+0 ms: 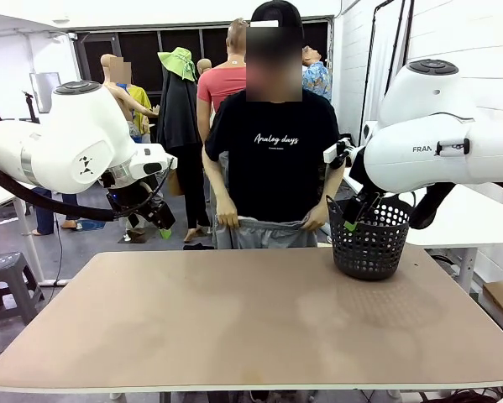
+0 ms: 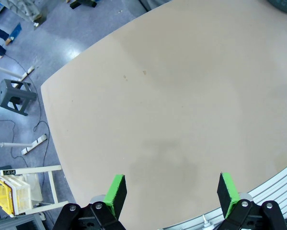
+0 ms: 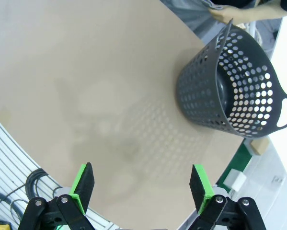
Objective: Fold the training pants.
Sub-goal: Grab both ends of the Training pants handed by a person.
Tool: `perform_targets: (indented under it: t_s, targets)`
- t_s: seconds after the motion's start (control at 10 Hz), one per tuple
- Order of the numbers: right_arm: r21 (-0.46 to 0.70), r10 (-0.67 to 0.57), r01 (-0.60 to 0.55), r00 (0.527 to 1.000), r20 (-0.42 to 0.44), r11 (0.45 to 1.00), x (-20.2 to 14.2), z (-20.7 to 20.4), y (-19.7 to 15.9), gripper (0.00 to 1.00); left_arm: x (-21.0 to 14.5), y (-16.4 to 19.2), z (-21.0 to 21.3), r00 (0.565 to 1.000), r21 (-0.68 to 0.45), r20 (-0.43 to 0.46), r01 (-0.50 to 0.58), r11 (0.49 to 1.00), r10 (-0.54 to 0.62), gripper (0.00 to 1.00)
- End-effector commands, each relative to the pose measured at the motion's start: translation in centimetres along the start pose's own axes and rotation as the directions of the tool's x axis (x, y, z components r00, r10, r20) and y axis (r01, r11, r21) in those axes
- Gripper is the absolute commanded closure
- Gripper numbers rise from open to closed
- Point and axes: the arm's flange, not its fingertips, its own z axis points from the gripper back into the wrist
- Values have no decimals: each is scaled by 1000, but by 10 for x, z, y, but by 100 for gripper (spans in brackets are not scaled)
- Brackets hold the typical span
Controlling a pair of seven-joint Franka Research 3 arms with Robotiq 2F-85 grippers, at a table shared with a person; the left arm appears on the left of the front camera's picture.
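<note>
Light grey jersey training pants [image 1: 264, 233] are held at the far edge of the tan counter [image 1: 234, 327], their legs hidden behind it. Fingers of the left gripper [image 2: 172, 188] and right gripper [image 3: 143, 184] are spread apart over bare surface.

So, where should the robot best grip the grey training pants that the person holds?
Probably the gathered waistband of the light grey jersey training pants, between the person's hands, coming from the robot's side: it is held spread there, and the legs hang behind the table edge. The black mesh basket stands at the right, so the open left hand has the clearer way.
</note>
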Motion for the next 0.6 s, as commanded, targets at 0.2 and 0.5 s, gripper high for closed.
perform_targets:
  t_s: [0.2,0.5]
  targets:
    - [-1,0,0,1000,2,1000,0,-1,0,0,1,0,0,1000,1,7,1,1000,-1,0]
    - [-1,0,0,1000,2,1000,0,-1,0,0,1,0,0,1000,1,7,1,1000,-1,0]
